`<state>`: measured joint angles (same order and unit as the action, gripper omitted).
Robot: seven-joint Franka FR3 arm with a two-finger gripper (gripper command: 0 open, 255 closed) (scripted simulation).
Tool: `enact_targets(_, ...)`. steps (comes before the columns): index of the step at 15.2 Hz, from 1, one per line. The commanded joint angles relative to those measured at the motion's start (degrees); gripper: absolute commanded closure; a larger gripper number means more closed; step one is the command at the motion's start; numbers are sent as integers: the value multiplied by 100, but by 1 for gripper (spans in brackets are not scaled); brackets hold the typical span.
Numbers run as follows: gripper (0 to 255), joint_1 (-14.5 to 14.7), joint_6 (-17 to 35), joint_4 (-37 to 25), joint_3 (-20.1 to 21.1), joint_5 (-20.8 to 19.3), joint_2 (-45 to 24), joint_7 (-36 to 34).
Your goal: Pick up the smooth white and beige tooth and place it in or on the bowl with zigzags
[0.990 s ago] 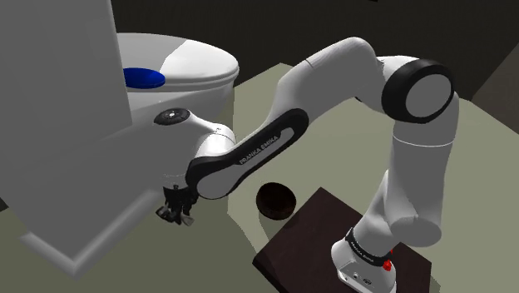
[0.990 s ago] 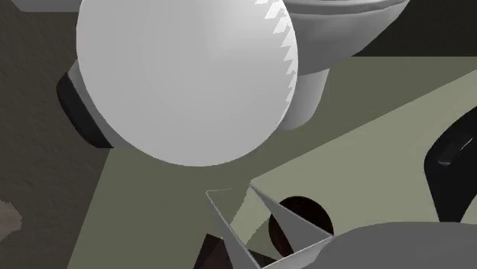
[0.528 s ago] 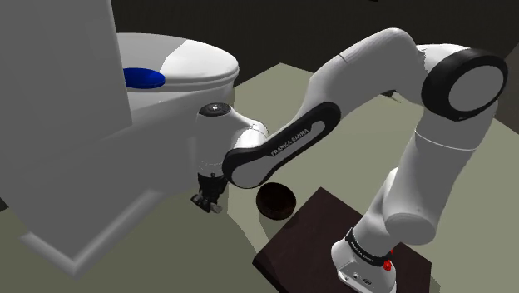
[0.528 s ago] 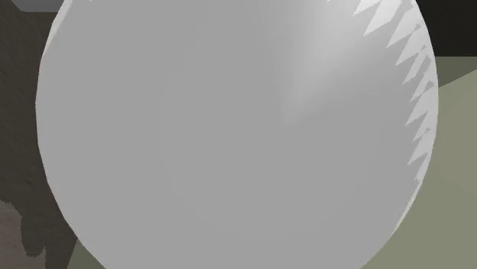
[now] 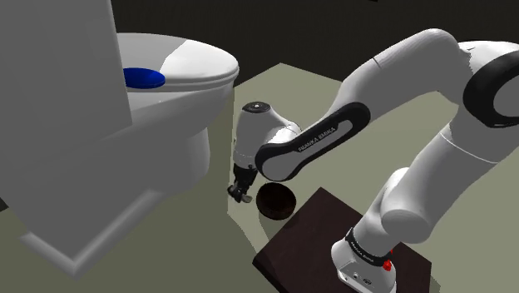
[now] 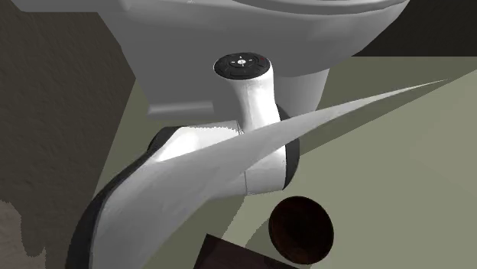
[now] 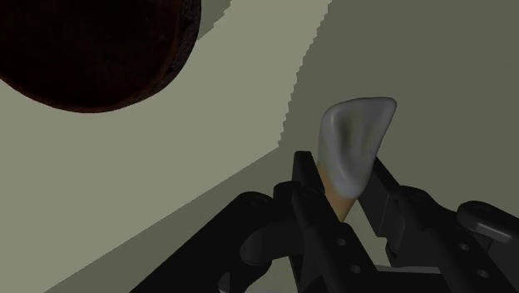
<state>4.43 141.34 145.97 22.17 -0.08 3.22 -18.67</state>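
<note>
Hand (image 5: 240, 193): we log it low over the floor (image 5: 191, 250), just beside the bowl (image 5: 276, 200) on the shoulder view's left, with both black fingers pinching the tooth (image 7: 353, 146).
Tooth: white crown clear of the fingertips, beige root clasped between them, held above the floor.
Bowl: dark, round, resting on the floor between the white toilet (image 5: 175, 75) and the stand (image 5: 308, 241); we cannot tell its pattern.

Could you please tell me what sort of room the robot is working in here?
Most likely a bathroom: a white toilet with a closed lid and a tall tank stands on the plain olive floor.
</note>
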Motion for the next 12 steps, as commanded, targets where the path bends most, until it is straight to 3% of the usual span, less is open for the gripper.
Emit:
enact_targets(1,255,-85,66,299,-126,130,255,334)
enact_targets(6,255,-295,141,1042,-584,348,948,1208)
enact_targets(12,255,-670,142,1738,-1257,257,1651,2199)
